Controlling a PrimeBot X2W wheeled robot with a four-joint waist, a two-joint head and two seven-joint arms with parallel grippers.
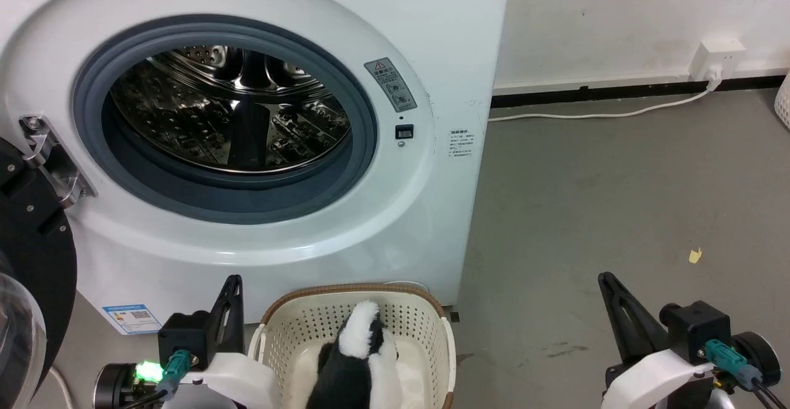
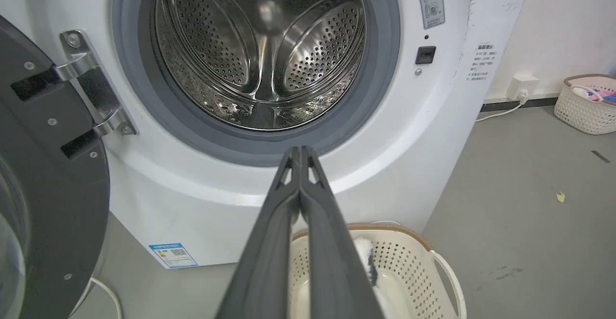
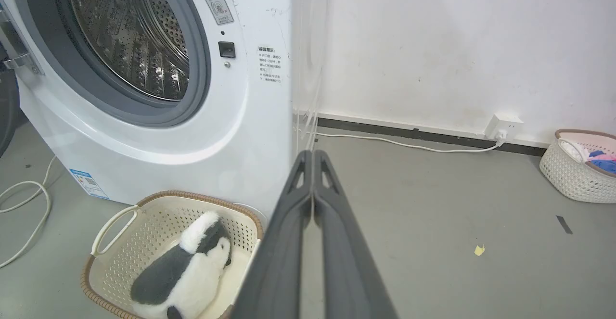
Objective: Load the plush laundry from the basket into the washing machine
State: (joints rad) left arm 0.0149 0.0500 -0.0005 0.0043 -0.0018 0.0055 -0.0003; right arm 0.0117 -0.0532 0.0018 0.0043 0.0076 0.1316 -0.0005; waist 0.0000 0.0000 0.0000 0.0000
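Closest to you, the black-and-white plush toy (image 1: 359,350) lies in the cream basket (image 1: 308,322) on the floor, just before the washing machine (image 1: 419,211) — its door (image 1: 37,255) swung open at the left, steel drum (image 1: 228,107) showing. Your left gripper (image 1: 233,285) hangs beside the basket's left rim, your right gripper (image 1: 608,282) well apart on the other side — both clenched, fingers pressed together on nothing.

Left claw (image 2: 299,149), right claw (image 3: 313,152) closed.
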